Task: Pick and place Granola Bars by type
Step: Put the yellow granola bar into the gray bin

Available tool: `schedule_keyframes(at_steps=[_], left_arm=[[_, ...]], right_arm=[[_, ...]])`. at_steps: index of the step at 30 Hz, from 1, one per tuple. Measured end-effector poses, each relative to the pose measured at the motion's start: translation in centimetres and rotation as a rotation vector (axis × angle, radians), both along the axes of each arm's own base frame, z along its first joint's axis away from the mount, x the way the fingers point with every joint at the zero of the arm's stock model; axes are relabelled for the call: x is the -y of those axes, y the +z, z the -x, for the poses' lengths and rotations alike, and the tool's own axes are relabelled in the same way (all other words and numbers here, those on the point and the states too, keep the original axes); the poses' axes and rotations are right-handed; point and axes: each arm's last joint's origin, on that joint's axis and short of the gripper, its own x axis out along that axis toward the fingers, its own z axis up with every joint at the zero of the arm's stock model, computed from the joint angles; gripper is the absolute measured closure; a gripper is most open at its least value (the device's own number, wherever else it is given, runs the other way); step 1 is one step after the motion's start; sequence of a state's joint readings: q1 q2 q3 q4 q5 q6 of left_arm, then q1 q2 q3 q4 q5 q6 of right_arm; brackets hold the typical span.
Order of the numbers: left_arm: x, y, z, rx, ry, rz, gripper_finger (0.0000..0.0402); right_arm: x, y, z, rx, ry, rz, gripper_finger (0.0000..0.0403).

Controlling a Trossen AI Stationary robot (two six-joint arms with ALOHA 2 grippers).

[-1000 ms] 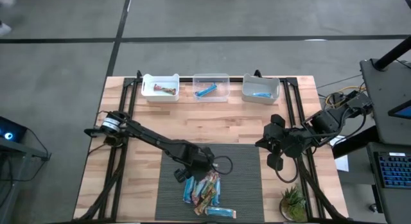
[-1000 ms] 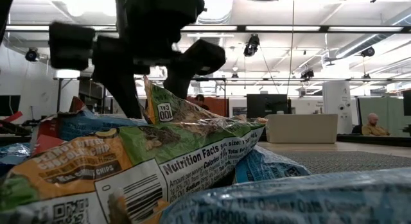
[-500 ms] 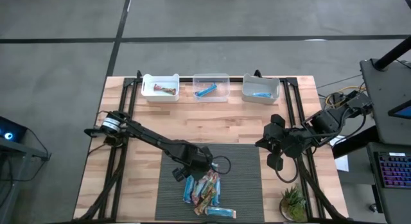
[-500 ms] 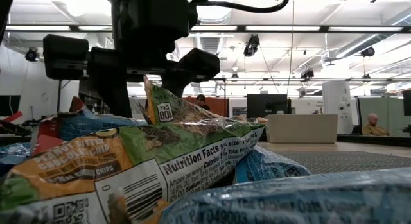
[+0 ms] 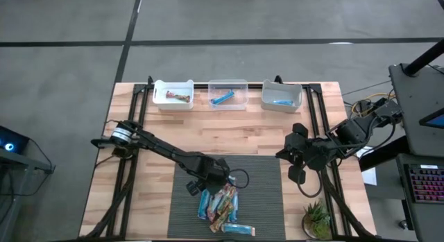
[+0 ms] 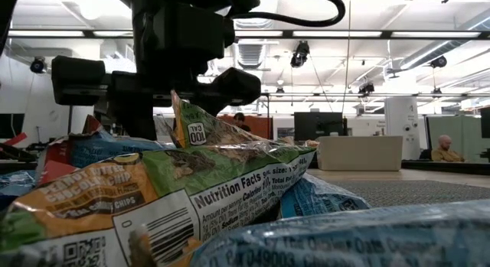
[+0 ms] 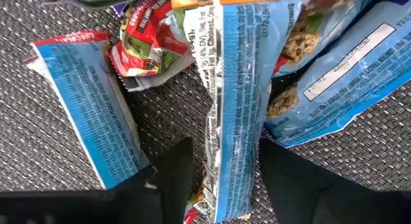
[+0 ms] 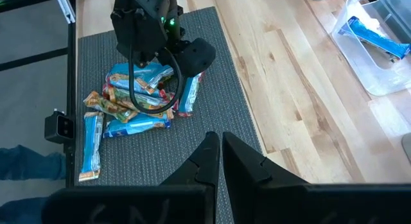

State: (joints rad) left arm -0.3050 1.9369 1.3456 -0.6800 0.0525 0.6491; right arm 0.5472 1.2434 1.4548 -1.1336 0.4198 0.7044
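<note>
The left end effector (image 5: 211,188) is lowered over the far edge of the Granola Bars (image 5: 220,207), heaped on the dark mat (image 5: 263,193) at the near side of the desk (image 5: 229,131). Its fingers (image 7: 173,169) are spread astride one blue-backed bar (image 7: 234,121), apparently so it can be singled out. The right end effector (image 8: 220,150) is pressed together, parked right of the mat.

Green granola bar wrapper (image 6: 191,183) close up, blue bar (image 6: 337,236) in front, dark left gripper (image 6: 161,106) above
</note>
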Motion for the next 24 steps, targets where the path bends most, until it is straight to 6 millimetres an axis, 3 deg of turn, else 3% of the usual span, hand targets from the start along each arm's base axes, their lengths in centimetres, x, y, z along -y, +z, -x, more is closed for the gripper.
schedule_keyframes(at_steps=[7,24], left_arm=[[-0.02,-0.1,0.08,-0.008,0.022,0.005,0.0292],[-0.05,-0.05,0.04,-0.015,0.048,0.023,0.0343]], right_arm=[[0.0,0.0,0.0,0.0,0.0,0.0,0.039],[-0.01,-0.01,-0.01,0.0,0.0,0.0,0.039]])
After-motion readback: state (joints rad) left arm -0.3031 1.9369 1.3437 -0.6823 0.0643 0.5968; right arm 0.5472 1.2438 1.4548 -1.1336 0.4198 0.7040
